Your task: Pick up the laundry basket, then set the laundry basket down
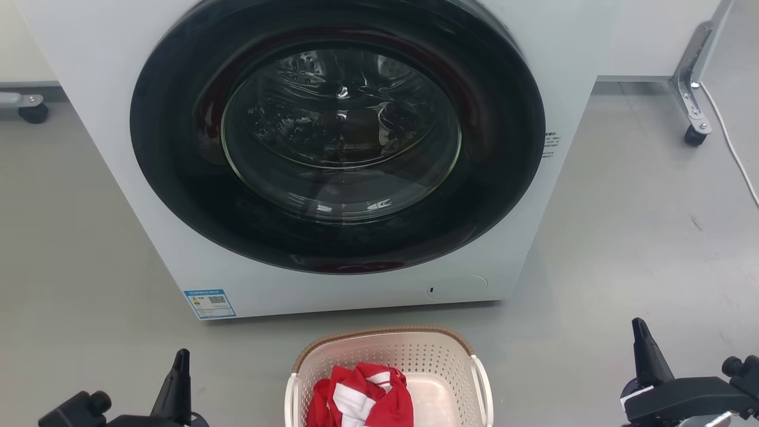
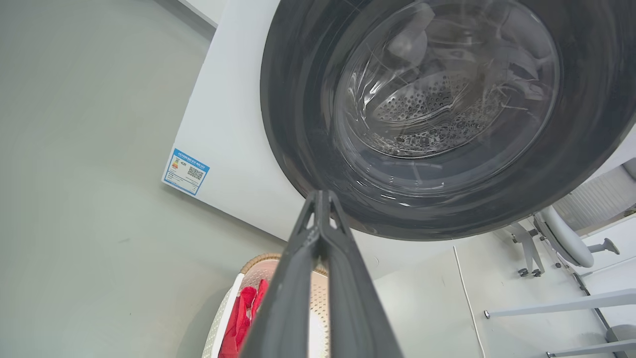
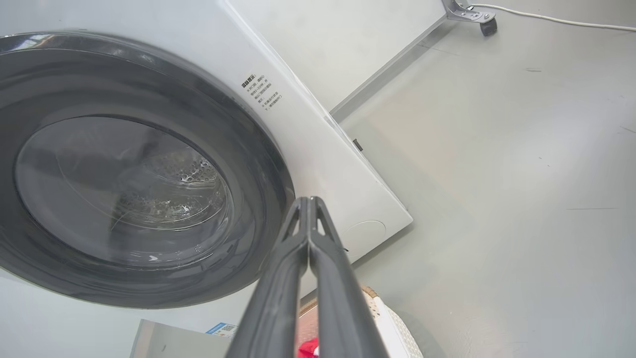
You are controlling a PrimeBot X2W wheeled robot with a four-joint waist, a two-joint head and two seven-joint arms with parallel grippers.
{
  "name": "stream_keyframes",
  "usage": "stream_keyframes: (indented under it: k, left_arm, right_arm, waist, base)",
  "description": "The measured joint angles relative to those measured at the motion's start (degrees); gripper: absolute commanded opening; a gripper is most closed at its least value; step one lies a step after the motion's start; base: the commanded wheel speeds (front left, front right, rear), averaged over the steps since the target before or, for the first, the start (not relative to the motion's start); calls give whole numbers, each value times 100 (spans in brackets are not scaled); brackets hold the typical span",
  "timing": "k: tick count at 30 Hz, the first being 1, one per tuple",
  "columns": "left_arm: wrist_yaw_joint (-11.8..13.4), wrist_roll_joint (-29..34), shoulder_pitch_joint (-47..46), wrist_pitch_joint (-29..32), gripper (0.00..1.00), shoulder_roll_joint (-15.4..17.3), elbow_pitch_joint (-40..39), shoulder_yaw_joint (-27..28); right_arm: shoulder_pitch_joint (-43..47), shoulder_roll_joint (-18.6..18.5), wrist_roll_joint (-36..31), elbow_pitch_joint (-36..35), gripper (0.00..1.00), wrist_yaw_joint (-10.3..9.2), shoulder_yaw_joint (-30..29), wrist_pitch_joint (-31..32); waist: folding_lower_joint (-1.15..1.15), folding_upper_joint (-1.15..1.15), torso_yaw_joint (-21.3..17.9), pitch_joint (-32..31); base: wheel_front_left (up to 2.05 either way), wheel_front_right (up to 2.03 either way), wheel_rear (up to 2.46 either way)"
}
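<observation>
Notably, the laundry basket (image 1: 427,356) (near side) is cropped.

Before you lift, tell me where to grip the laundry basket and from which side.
Best by its white side handles: left handle with the left gripper from the left, right handle with the right gripper from the right. The laundry basket sits upright between them, handles standing proud of its sides.
</observation>
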Motion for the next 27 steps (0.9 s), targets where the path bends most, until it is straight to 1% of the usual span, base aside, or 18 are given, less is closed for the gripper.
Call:
stream_keyframes:
  k: [27]
  left_arm:
    - [-386,-1993,-346,425,0,-291,414,470]
  right_arm:
    - [-118,309,1950,250,0,381,-662,488]
  waist:
    - [0,0,-18,-69]
  base:
    - [0,0,0]
